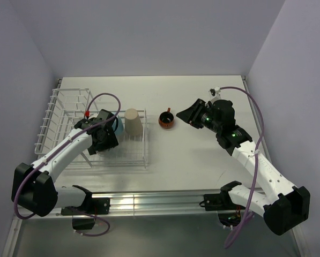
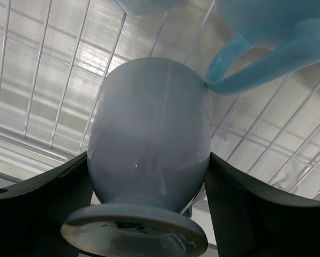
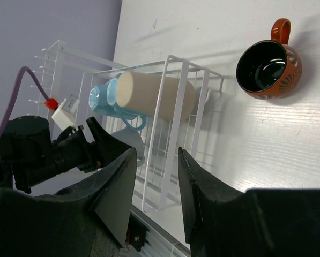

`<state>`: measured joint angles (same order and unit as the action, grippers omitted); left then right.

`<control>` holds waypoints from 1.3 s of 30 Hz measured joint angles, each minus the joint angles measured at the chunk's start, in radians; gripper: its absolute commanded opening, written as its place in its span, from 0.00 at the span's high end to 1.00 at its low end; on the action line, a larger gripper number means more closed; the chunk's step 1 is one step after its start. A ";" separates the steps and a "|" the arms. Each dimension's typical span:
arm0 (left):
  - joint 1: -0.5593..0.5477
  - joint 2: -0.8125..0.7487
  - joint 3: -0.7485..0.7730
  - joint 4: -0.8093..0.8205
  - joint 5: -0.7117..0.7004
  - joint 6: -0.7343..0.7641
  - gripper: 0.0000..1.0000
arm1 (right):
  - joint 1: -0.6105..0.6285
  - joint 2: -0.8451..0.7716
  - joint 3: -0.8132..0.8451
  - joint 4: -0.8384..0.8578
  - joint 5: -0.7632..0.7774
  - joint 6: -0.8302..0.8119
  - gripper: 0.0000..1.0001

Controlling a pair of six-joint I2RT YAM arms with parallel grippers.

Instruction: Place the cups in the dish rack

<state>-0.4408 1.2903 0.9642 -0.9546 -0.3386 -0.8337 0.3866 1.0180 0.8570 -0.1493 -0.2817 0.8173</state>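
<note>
The white wire dish rack (image 1: pixel 63 115) stands at the left. My left gripper (image 1: pixel 104 137) is inside it, open around a pale blue cup (image 2: pixel 149 139) turned upside down, foot toward the camera, over the rack wires (image 2: pixel 52 80). A second light blue cup (image 2: pixel 277 27) lies beside it, its handle touching the pale blue cup. It also shows from above (image 1: pixel 117 124). The cream cup (image 1: pixel 132 122) lies in the rack's right end. The red-orange cup (image 1: pixel 166 120) sits upright on the table right of the rack. My right gripper (image 1: pixel 187 115) is open and empty, right of that cup.
In the right wrist view the red-orange cup (image 3: pixel 268 68) is at the upper right, and the cream cup (image 3: pixel 154 95) and blue cups (image 3: pixel 103 99) lie in the rack (image 3: pixel 173 112). Walls close in the table on both sides.
</note>
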 measured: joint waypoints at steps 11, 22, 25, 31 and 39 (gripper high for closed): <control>0.000 -0.003 -0.010 0.010 -0.012 -0.001 0.04 | 0.000 0.000 0.000 0.000 0.000 0.000 0.56; 0.000 -0.017 -0.010 0.010 -0.025 0.000 0.04 | 0.000 0.000 -0.001 0.006 -0.001 0.000 0.55; -0.001 -0.027 -0.010 0.009 -0.026 0.001 0.05 | 0.000 0.000 -0.001 0.007 -0.001 0.000 0.55; -0.009 -0.031 -0.010 0.004 -0.035 -0.002 0.07 | 0.000 0.000 -0.001 0.007 -0.001 0.000 0.55; -0.052 -0.032 -0.001 -0.031 -0.081 -0.030 0.08 | 0.000 0.000 -0.001 0.007 -0.001 0.000 0.55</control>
<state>-0.4931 1.2587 0.9630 -0.9852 -0.4198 -0.8639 0.3866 1.0183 0.8562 -0.1425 -0.2829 0.8169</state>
